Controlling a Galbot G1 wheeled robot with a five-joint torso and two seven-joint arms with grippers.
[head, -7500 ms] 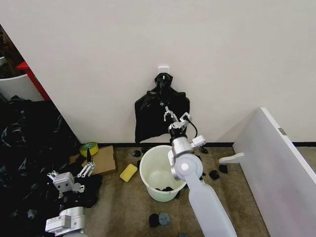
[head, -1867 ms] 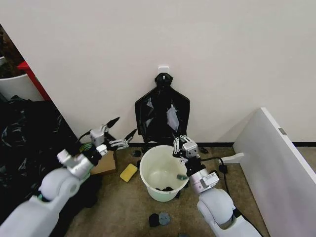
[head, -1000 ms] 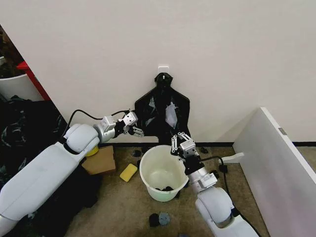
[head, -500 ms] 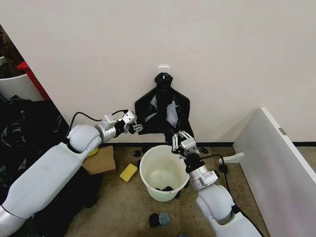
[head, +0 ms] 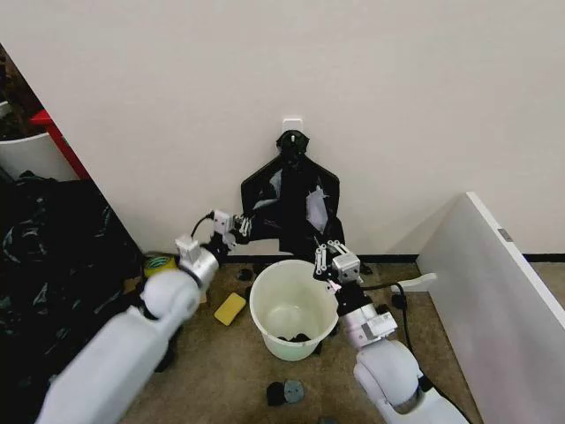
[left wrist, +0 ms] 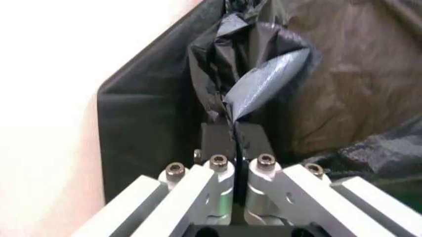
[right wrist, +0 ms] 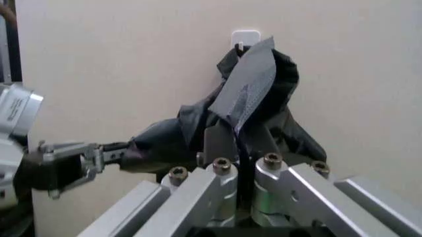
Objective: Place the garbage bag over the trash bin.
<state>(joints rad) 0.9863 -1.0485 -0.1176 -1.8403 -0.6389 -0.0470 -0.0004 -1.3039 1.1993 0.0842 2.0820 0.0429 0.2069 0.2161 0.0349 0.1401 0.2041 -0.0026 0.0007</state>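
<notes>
Two grippers are holding the garbage bag [head: 290,210], which is hanging on the wall from a white hook [head: 292,124], above and behind the trash bin [head: 292,309]. The bag's knotted top is sitting at the hook, and its body is spreading out below into a wide, wrinkly black shape.

The left gripper [head: 238,226] is reaching up from the floor side and is touching the lower left corner of the bag. In the left wrist view the left gripper's fingers [left wrist: 224,148] are pressed together on a thin fold of the glossy black plastic [left wrist: 254,74], which is standing up from between them.

The right gripper [head: 334,259] is standing just above the far right part of the bin's rim, at the lower right corner of the bag. In the right wrist view its fingers [right wrist: 221,143] are also pinching a fold of the bag [right wrist: 254,84], and the left gripper [right wrist: 86,158] is showing farther off, at the other corner.

The cream-white bin is standing upright on the brown floor, with some small dark thing lying inside at the bottom. A yellow sponge [head: 229,308] is lying just beside the bin on its left.
</notes>
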